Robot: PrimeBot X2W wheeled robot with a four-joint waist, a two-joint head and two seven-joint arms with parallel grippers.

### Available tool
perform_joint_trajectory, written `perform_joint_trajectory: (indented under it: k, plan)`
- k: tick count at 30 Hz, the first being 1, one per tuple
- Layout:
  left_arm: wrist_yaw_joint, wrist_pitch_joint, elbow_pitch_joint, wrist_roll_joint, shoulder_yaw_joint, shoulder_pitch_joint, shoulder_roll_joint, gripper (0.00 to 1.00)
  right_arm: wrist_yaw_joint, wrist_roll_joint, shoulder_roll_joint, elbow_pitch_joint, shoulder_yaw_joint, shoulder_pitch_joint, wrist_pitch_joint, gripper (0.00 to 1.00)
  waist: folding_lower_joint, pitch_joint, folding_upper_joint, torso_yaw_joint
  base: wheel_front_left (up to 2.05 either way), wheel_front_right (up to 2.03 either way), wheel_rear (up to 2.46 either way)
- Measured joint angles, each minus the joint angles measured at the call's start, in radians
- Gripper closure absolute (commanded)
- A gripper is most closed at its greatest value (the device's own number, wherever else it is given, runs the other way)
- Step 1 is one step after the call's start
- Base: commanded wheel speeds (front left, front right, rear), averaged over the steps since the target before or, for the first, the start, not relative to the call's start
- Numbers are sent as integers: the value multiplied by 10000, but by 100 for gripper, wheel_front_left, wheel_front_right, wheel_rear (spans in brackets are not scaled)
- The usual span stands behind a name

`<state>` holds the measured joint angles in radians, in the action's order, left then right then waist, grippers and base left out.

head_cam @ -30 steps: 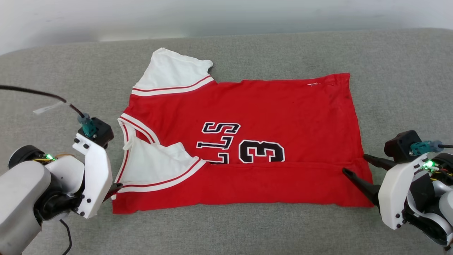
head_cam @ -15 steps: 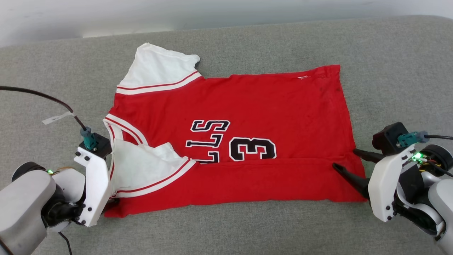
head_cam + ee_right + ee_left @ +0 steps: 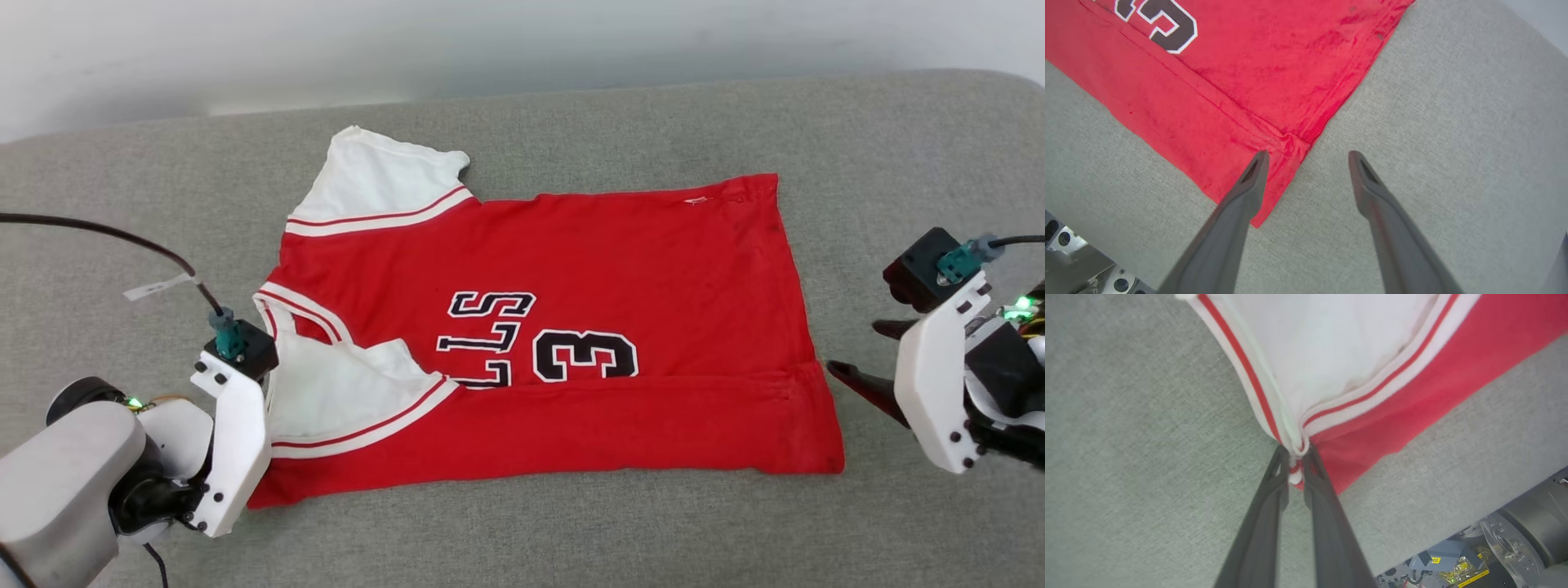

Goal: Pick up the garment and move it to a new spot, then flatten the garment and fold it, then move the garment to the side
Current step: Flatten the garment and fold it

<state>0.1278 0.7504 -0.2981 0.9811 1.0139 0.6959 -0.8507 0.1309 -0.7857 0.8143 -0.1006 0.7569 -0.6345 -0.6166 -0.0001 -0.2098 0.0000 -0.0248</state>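
The garment (image 3: 637,245) is soft red cloth. The surface (image 3: 522,531) is rough gray cloth. The right claw (image 3: 1308,157) is dull dark plastic.

The left hand (image 3: 1296,454) pinches the garment (image 3: 1404,388) at its striped corner, fingers (image 3: 1263,516) nearly together, the red-and-white cloth spreading away over the grey cushion (image 3: 1126,437).

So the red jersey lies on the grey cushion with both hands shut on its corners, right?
Not both. The left hand is shut on the jersey at its sleeve trim, but the right wrist view shows the right hand open by the hem corner, holding nothing.
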Motion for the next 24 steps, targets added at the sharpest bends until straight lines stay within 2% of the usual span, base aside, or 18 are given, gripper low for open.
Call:
perform_joint_trajectory:
  k: [5,8,16,23,24]
  plan:
    - [2,-115,640,-15,69,113,-261,100,4,-721,487,104,794,-494,-1816,0,1,48,0,116,0,0,0]
    - [2,-148,922,-31,94,216,-286,100,2,-1087,430,-203,1039,-611,-2293,0,1,-50,0,208,0,0,0]
    - [-4,-221,1346,-213,151,344,-221,100,-2,-1281,-826,-1810,1471,-423,-2046,0,1,-540,0,460,0,0,0]
    - [-90,-410,1340,-267,165,329,-184,100,-19,-1273,-1248,-2522,1764,-389,-1369,0,-1,-734,0,524,0,0,0]
    - [-134,-506,1298,-215,167,232,-184,100,-17,-1287,-1254,-2596,1887,-406,-945,100,-1,-630,0,456,0,0,0]
